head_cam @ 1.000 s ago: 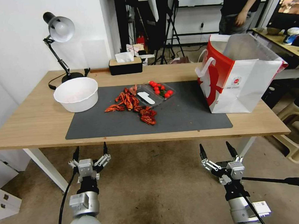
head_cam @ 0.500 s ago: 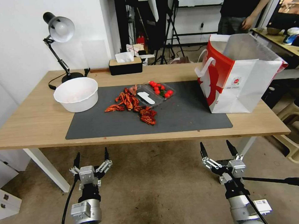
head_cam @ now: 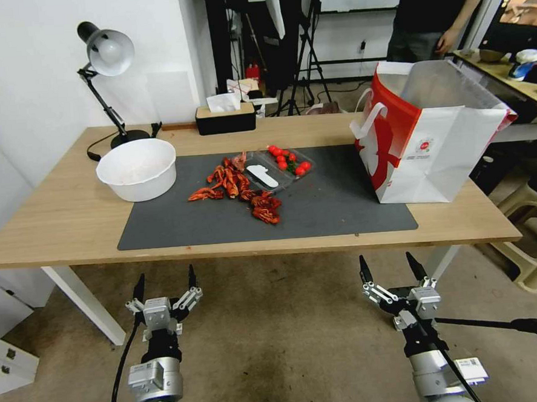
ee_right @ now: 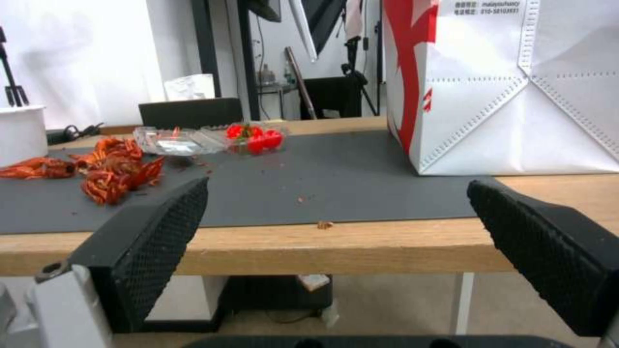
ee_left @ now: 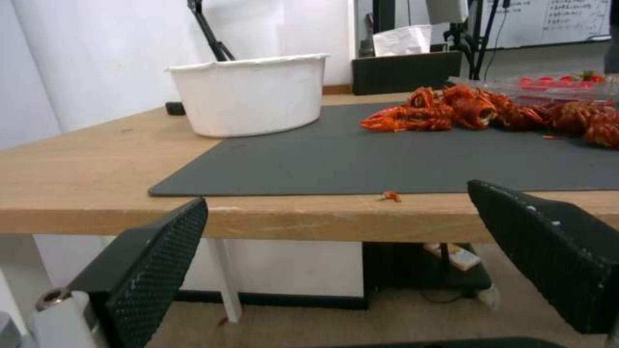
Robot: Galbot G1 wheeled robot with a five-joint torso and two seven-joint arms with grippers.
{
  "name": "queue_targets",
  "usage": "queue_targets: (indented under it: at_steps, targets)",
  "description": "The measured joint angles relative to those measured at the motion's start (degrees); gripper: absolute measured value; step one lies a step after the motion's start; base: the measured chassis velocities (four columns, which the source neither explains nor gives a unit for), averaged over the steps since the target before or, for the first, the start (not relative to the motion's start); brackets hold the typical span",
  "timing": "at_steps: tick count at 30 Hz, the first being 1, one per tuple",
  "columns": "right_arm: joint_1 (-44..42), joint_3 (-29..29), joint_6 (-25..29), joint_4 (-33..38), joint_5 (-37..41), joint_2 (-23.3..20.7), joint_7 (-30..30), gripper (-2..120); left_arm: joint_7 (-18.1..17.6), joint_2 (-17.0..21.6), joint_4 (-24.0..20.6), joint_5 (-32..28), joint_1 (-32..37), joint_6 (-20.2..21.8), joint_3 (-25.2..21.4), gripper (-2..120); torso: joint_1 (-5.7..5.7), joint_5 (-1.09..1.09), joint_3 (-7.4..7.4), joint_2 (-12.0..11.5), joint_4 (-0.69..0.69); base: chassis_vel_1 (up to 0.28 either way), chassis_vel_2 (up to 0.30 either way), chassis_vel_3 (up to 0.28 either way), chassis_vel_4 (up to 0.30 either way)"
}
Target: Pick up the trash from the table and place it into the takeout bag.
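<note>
Red crayfish shells (head_cam: pixel 237 188) lie in a heap on the dark grey mat (head_cam: pixel 336 212) in the middle of the table (head_cam: pixel 52 226). Just behind them is a clear plastic tray (head_cam: pixel 278 167) with cherry tomatoes. The white-and-red takeout bag (head_cam: pixel 428 136) stands open at the table's right end. My left gripper (head_cam: pixel 165 271) and right gripper (head_cam: pixel 385 257) hover open and empty over the floor, in front of the table's front edge. In the left wrist view the shells (ee_left: pixel 471 108) lie beyond the left gripper (ee_left: pixel 336 194). The right gripper (ee_right: pixel 338 183) faces the bag (ee_right: pixel 516 87).
A white bowl (head_cam: pixel 137 168) sits at the mat's left end, with a desk lamp (head_cam: pixel 106 53) and a black tissue box (head_cam: pixel 225 119) behind it. A beige stool (head_cam: pixel 531 227) and a tripod leg (head_cam: pixel 506 326) stand on the floor at right.
My left gripper has dropped slightly lower and back toward me. The right gripper has barely shifted. Nothing on the table has moved.
</note>
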Motion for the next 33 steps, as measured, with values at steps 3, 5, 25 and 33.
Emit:
queue_targets:
  at_steps: [3,5,25,33]
  targets:
    - [0.0,0.0,0.0,0.0,0.0,0.0,0.0,100,0.0,0.0,0.0,0.0,0.0,0.0,0.0,100,0.0,0.0,0.0,0.0,0.0,0.0,0.0,0.0,0.0]
    - [0.0,0.0,0.0,0.0,0.0,0.0,0.0,100,0.0,0.0,0.0,0.0,0.0,0.0,0.0,100,0.0,0.0,0.0,0.0,0.0,0.0,0.0,0.0,0.0]
    - [0.0,0.0,0.0,0.0,0.0,0.0,0.0,100,0.0,0.0,0.0,-0.1,0.0,0.1,0.0,100,0.0,0.0,0.0,0.0,0.0,0.0,0.0,0.0,0.0]
    - [0.0,0.0,0.0,0.0,-0.1,0.0,0.0,100,0.0,0.0,0.0,-0.1,0.0,0.1,0.0,100,0.0,0.0,0.0,0.0,0.0,0.0,0.0,0.0,0.0]
